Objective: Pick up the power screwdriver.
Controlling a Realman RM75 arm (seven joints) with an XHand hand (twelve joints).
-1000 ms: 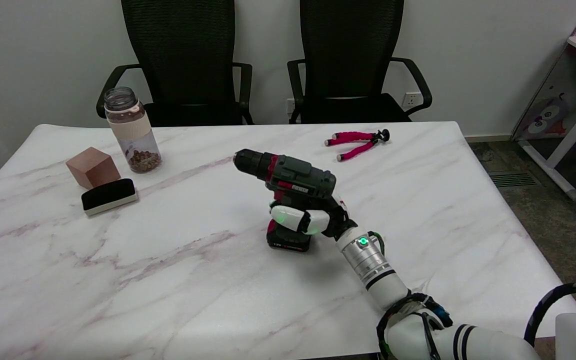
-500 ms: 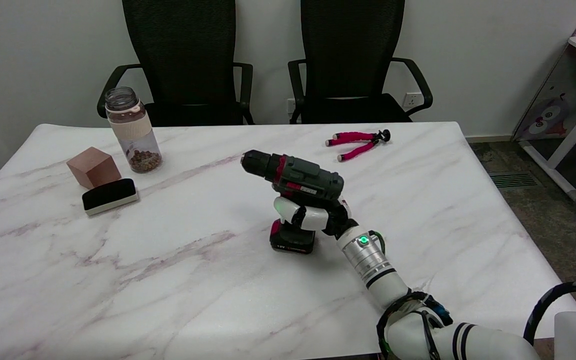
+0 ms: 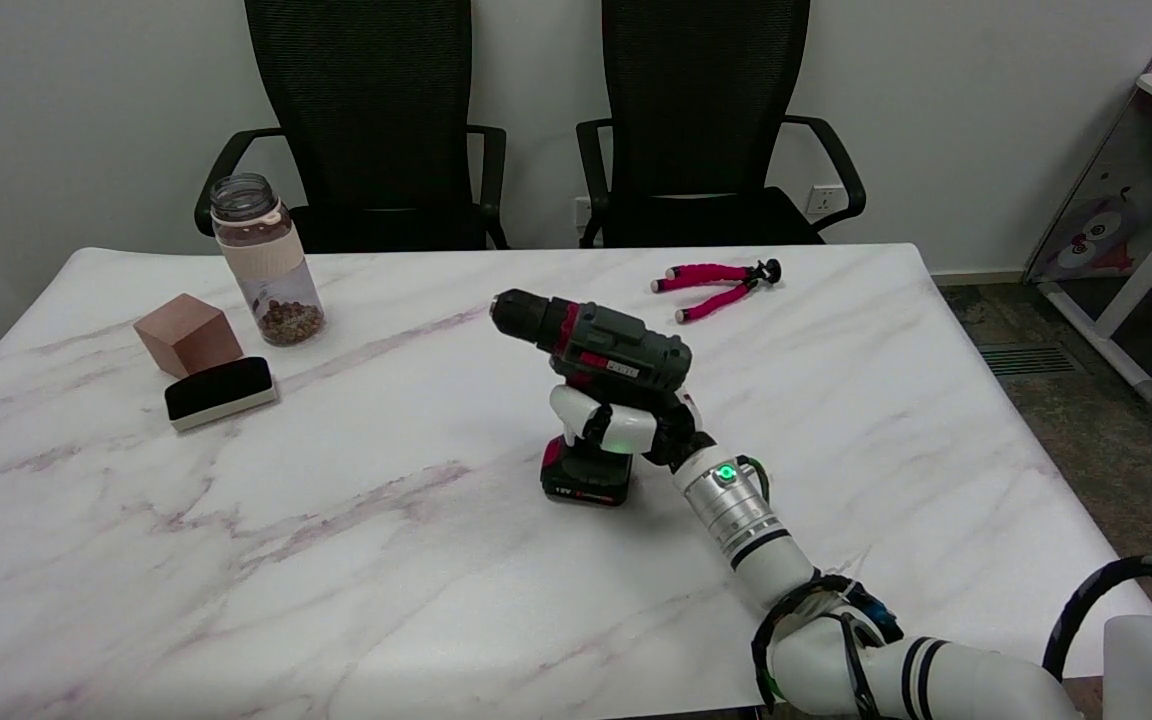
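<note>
My right hand [image 3: 626, 425] wraps the handle of the power screwdriver [image 3: 596, 385], fingers closed around it. The tool stands upright near the middle of the marble table [image 3: 336, 560], chuck pointing left; whether its battery base touches the tabletop is unclear.

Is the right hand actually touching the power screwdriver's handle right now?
Touching. The head view shows the right hand wrapped around the handle of the power screwdriver, its fingers closed on it just below the motor body, with no gap visible.
</note>
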